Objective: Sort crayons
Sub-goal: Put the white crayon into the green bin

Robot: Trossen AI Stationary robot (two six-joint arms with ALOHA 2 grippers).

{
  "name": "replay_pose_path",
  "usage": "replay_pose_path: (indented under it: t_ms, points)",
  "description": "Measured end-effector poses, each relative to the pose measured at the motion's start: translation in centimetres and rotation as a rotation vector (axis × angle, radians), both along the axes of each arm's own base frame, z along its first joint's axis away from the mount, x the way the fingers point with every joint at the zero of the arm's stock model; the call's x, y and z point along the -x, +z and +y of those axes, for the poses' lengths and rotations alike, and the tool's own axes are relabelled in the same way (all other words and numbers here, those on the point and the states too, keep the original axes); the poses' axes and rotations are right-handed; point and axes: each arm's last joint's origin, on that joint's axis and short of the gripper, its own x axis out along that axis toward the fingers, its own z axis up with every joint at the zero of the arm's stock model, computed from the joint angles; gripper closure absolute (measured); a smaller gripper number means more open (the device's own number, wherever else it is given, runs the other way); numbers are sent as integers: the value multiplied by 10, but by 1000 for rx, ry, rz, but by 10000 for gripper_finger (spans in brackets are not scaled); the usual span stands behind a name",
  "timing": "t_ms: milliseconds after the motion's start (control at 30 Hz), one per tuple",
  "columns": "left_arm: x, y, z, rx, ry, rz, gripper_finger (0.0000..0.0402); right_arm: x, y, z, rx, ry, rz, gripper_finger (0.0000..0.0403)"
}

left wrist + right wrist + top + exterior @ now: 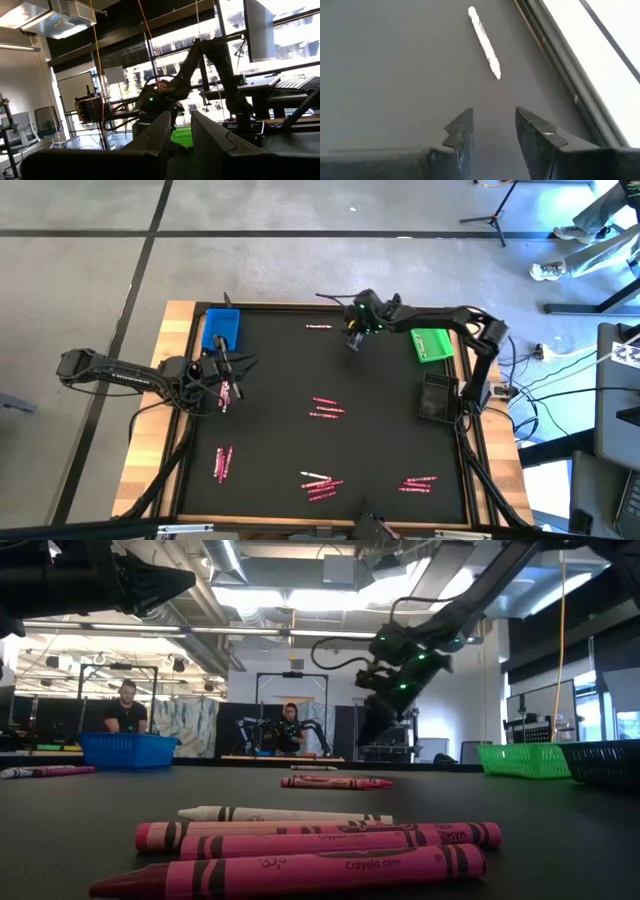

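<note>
Two dark, slim jointed arms trailing black cables, the right tool (352, 340) lit by green lights at its wrist, the left tool (222, 366) matte black with blunt wedge fingers.

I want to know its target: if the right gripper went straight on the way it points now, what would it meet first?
Probably the lone pale crayon lying on the black mat just beyond the right gripper; its open fingers hold nothing. How high it hangs is unclear.
</note>
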Motion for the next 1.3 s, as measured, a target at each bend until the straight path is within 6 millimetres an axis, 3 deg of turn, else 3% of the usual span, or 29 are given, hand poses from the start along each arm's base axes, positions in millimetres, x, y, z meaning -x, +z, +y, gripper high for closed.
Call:
replay_pose_path:
  t_ms: [367,600,967,1300]
  points:
    - [2,4,3,-43,44,-25,331,-49,12,-32,56,194,47,260]
    - [2,4,6,-38,57,-26,331,-73,6,-48,27,250,92,260]
    - [2,3,6,-38,57,-21,330,-74,-15,-64,-74,249,230,260]
    - [2,3,6,-38,57,-21,330,-69,-16,-71,-55,289,238,260]
